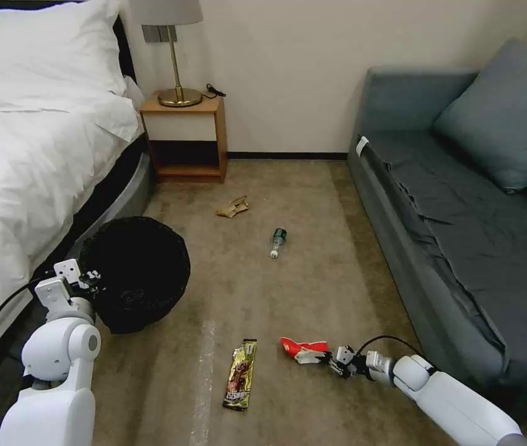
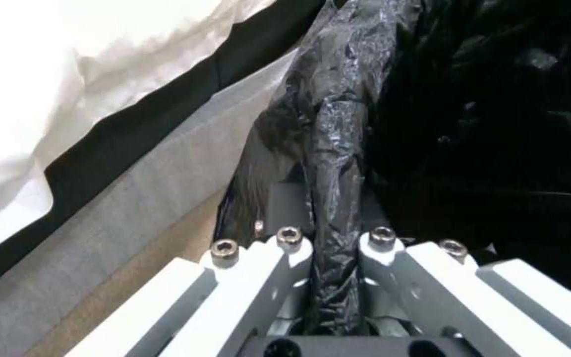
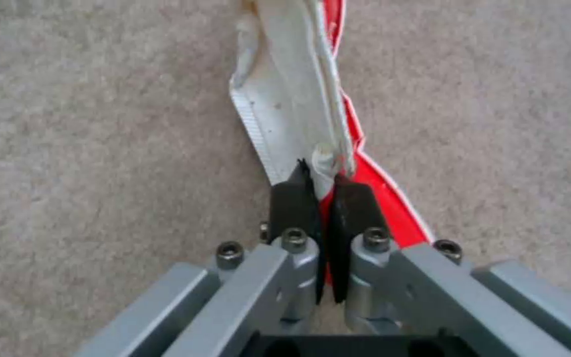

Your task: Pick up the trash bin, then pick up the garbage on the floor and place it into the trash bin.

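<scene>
The trash bin (image 1: pixel 136 272), covered by its black bag liner, is held up off the carpet beside the bed. My left gripper (image 1: pixel 93 274) is shut on its rim, with the black liner (image 2: pixel 335 198) pinched between the fingers. Low at the front right, my right gripper (image 1: pixel 331 358) is shut on the red-and-white packet (image 1: pixel 303 348), whose crumpled edge (image 3: pixel 299 99) is clamped between the black pads (image 3: pixel 292 208) just above the carpet. A brown-gold snack wrapper (image 1: pixel 241 373) lies left of it. A small clear bottle (image 1: pixel 278 241) and a tan paper scrap (image 1: pixel 233 207) lie farther off.
The white bed (image 1: pixel 34 155) runs along the left, close against the bin. A grey sofa (image 1: pixel 461 204) lines the right side. A wooden nightstand (image 1: pixel 186 133) with a brass lamp (image 1: pixel 176 56) stands at the far wall. Open carpet lies between.
</scene>
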